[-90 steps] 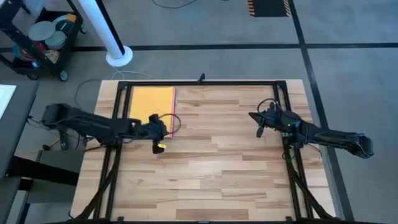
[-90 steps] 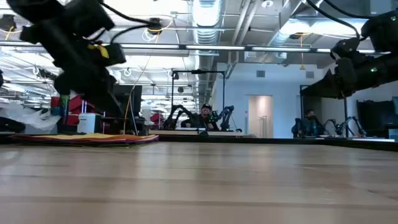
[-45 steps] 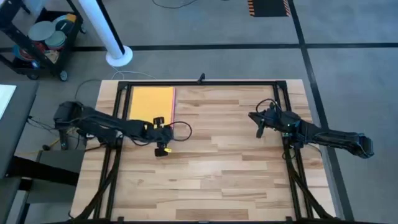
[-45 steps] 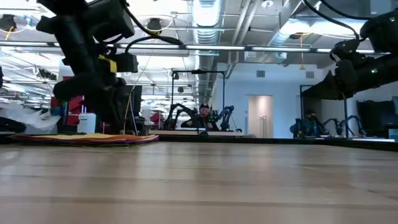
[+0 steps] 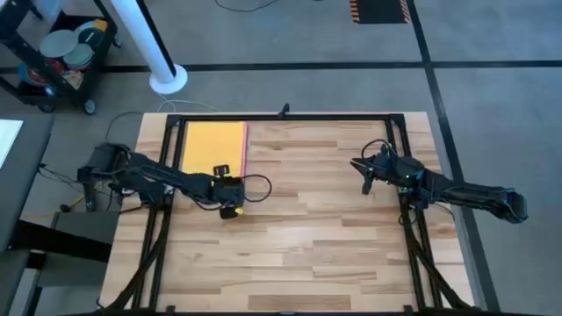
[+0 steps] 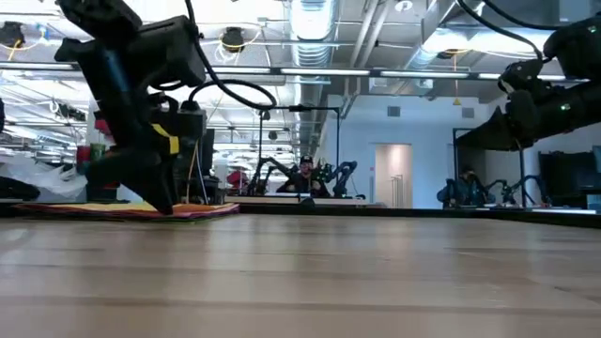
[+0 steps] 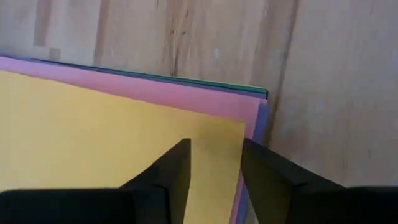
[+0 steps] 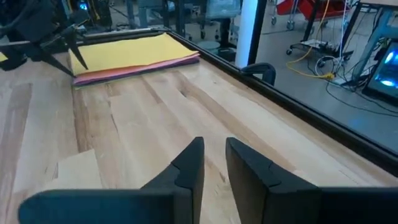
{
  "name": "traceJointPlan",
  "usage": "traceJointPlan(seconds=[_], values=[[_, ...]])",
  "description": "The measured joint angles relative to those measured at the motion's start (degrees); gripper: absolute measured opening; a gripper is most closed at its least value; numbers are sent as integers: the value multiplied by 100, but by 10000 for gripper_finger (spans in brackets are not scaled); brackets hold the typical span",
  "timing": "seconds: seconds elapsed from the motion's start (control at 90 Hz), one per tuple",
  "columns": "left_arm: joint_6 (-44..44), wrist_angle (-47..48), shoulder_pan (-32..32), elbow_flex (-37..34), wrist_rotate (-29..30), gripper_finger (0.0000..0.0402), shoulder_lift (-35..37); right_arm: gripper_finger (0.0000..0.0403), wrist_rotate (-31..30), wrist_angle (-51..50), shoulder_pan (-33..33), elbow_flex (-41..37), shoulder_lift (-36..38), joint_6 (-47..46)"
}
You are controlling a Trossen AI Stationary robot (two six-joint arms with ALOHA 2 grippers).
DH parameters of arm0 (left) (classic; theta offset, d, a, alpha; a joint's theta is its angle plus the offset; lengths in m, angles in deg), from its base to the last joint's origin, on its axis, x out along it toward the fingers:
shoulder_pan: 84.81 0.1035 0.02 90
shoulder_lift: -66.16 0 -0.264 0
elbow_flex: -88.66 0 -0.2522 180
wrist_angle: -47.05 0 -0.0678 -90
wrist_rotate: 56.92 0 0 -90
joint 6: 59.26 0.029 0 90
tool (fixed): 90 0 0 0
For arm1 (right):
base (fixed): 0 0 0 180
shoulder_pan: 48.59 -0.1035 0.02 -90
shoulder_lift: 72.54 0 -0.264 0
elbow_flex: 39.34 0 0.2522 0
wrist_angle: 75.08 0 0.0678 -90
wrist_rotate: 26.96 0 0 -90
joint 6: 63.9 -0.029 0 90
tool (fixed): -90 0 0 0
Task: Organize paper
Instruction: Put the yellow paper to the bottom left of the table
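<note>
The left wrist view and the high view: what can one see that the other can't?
Only the left wrist view shows the stack's layers: yellow sheet on top, then pink, purple and a green edge. Only the high view shows the whole table and the right gripper hovering far from the stack. Both show the left gripper at the stack's corner, fingers slightly apart.

Paper (image 5: 211, 147) stack at table's (image 5: 307, 237) far-left corner, left hand (image 7: 214, 168) above its near-right corner.

Overhead ceiling lights (image 6: 310, 19) glaring in low view; tabletop (image 6: 300, 282) foreground blurring; left wrist img going soft.
</note>
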Motion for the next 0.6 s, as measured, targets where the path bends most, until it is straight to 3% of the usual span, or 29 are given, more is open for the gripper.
traceJointPlan(seconds=[0.111, 0.289, 0.6], values=[[-55, 3, 0, 0, -76, 101, 0, 66, 0, -2, 0, 0, -1, -2], [-7, -2, 0, 0, -351, 12, 0, 66, 0, -4, 0, 0, -1, -1], [259, -416, 1, 0, -627, 1, 0, 66, -1, -7, 0, 0, -1, -2]])
